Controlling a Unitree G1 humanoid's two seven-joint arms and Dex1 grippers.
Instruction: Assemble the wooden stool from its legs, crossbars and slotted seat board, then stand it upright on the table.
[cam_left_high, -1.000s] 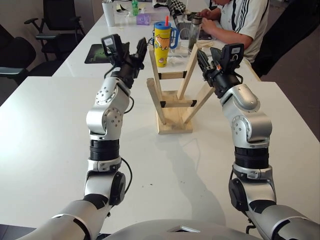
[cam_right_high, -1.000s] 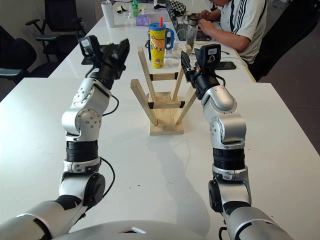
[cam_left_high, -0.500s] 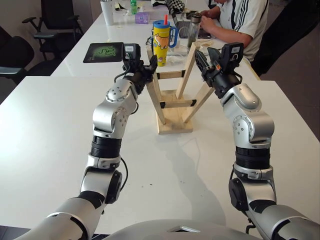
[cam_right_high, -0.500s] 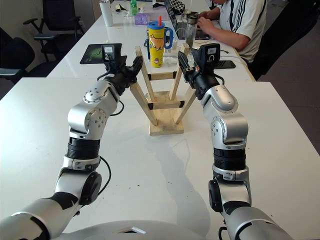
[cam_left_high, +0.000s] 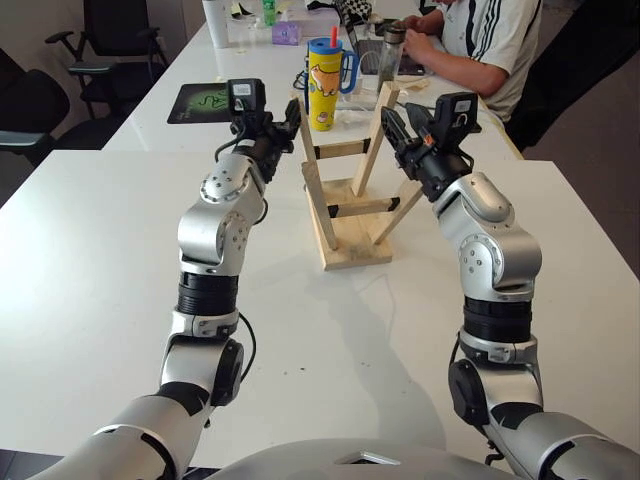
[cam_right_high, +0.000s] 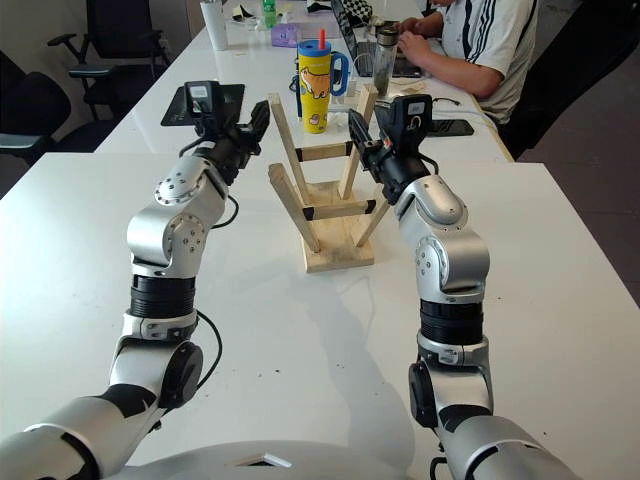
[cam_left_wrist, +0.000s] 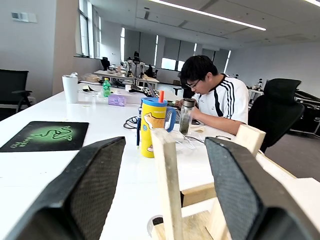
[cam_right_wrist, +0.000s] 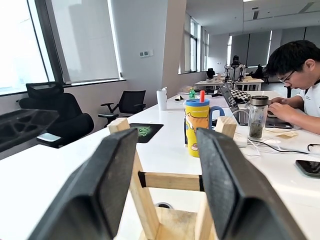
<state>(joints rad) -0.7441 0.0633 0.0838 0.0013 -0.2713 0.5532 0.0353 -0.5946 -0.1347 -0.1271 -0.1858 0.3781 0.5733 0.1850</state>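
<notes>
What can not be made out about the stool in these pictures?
Seat board slots: head views, too small, and the board rests flat on the table.
Near right leg: head views, its upper end is behind the right arm.
Seat board: both wrist views, cut off by the picture's edge.
</notes>
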